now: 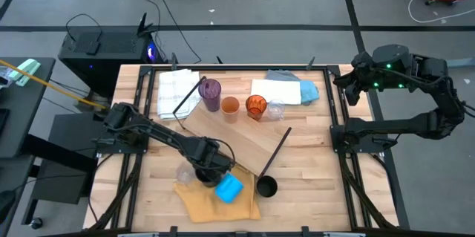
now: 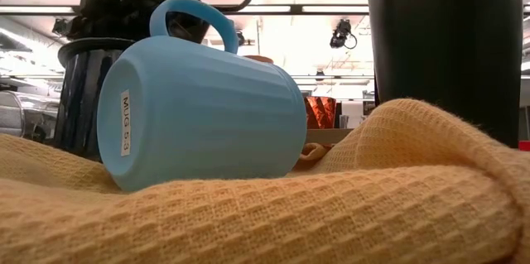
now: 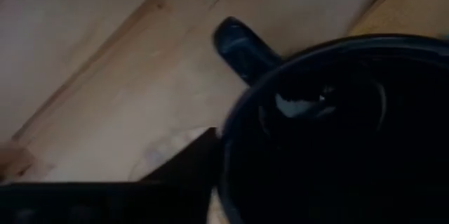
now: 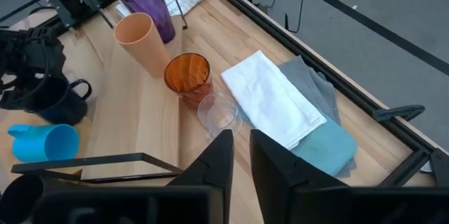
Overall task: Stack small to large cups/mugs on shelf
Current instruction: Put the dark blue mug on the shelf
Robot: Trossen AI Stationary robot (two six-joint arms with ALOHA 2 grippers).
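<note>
My left gripper points down onto the navy mug, which stands upright near the table's front, just behind the yellow cloth. A bright blue mug lies on its side on that cloth. The black cup stands upright beside it. The shelf board lies flat mid-table. Along the board's far edge stand the purple tumbler, light orange cup, amber cup and a clear glass. My right gripper hangs raised at the table's right side, a narrow gap between its fingers. My left gripper comes at the navy mug's rim from above, pointing down. One finger stands against the outside of the wall, a little way round from the handle. The other finger is lost in the dark inside. The mug stands upright, and the cloth hides its base.
Folded white, white and blue-grey cloths lie along the far edge. Another clear glass stands left of the navy mug. One of the board's black rods slants across the table toward the black cup.
</note>
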